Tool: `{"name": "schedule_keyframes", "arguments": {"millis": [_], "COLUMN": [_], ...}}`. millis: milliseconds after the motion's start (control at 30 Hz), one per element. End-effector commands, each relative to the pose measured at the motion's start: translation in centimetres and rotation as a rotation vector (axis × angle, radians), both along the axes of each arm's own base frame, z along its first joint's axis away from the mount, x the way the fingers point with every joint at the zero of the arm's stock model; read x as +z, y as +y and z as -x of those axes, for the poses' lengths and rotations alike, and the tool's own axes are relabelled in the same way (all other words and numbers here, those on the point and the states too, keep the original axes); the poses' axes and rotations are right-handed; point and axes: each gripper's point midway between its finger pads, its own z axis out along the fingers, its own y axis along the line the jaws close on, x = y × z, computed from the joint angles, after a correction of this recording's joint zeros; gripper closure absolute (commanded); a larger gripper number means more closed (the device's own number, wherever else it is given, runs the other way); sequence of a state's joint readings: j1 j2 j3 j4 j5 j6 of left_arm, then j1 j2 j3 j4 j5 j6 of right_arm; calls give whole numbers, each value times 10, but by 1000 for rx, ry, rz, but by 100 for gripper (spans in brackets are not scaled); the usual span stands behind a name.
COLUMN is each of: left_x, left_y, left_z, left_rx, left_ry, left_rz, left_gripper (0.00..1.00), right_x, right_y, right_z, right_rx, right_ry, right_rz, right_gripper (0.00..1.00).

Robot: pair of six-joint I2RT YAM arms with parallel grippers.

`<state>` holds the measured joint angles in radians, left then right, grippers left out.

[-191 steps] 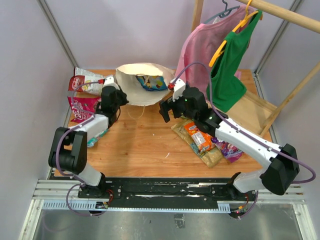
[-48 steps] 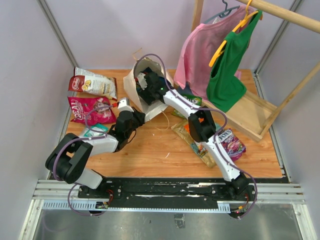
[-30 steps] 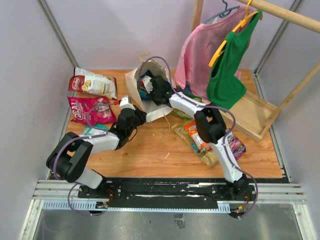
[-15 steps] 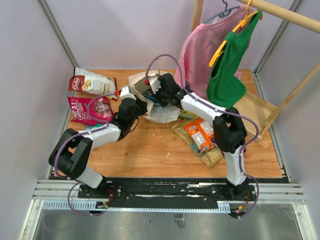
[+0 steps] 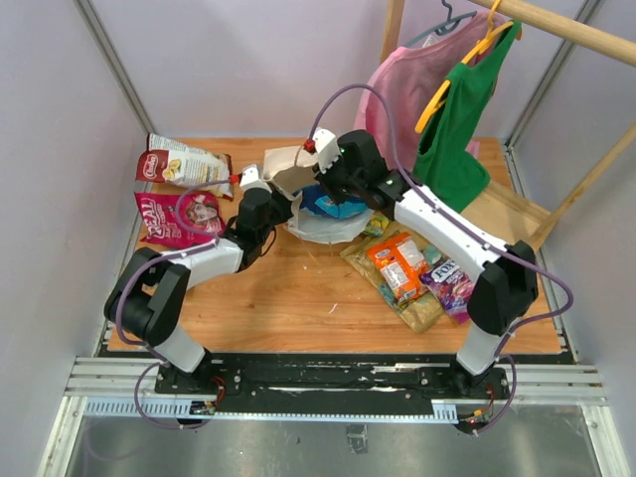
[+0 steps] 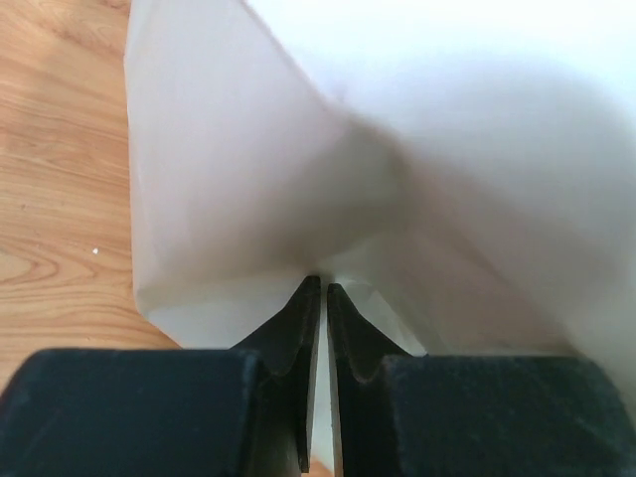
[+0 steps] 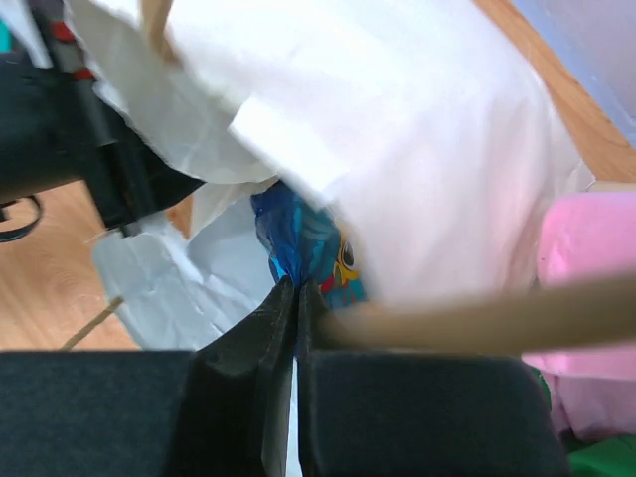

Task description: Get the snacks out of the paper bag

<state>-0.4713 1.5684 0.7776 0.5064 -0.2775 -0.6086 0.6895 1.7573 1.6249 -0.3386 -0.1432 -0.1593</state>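
Top view, upper left: red-white packet [image 5: 184, 164] lies flat on the table [image 5: 298, 298], with the magenta packet [image 5: 171, 216] just below it in the frame. Both are out of the bag and well apart from it.

Left of centre: left gripper [image 6: 318, 288] is drawn in narrow, its jaws pinching a thin fold of the bag [image 5: 288, 169] at the bag's left rim. In the left wrist view only a sliver of gap shows between the jaws, and white paper fills most of the frame.

Centre: the bag lies crumpled and tipped over near the upper middle of the table, its pale inside showing. The blue packet [image 5: 323, 206] sits at the bag's mouth, partly covered by paper.

Right gripper [image 7: 293, 286] is clamped tight on the crinkled top edge of the blue packet. The fingers are almost together, with white bag paper above them and to the right. Whether the packet is fully clear of the bag cannot be told.

Right of centre: orange packet [image 5: 397, 263] rests on top of the tan packet [image 5: 422, 308], and the purple packet [image 5: 452, 283] lies just beside them, all on the table outside the bag.

Upper right: pink and green shirts [image 5: 452, 129] hang from a rail.
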Motion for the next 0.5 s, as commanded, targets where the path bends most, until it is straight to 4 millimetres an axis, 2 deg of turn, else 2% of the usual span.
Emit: {"name": "schedule_keyframes", "arguments": {"millis": [0,167,233,333,367,467], "left_x": [1,28,45,76,87,108], "left_y": [10,22,26,27,26,21], "left_z": [-13,-20,-20,-17,-16,-9], "left_rx": [38,48,39,-1,-20,-79], "left_ry": [-10,-59,-87,-134,-147,-156], "left_rz": [-37,-48,-41,-56,-66,-100], "left_gripper": [88,87,86,78,74,41], "right_x": [88,128,145,172,181,198], "right_y": [8,-5,-9,-14,-15,-15], "right_z": [26,53,64,81,86,99], "right_rx": [69,106,128,166,179,226], "right_ry": [-116,-171,-198,-243,-255,-263], "right_rz": [-194,-263,-299,-360,-379,-420], "right_gripper": [99,99,99,99,99,99]}}
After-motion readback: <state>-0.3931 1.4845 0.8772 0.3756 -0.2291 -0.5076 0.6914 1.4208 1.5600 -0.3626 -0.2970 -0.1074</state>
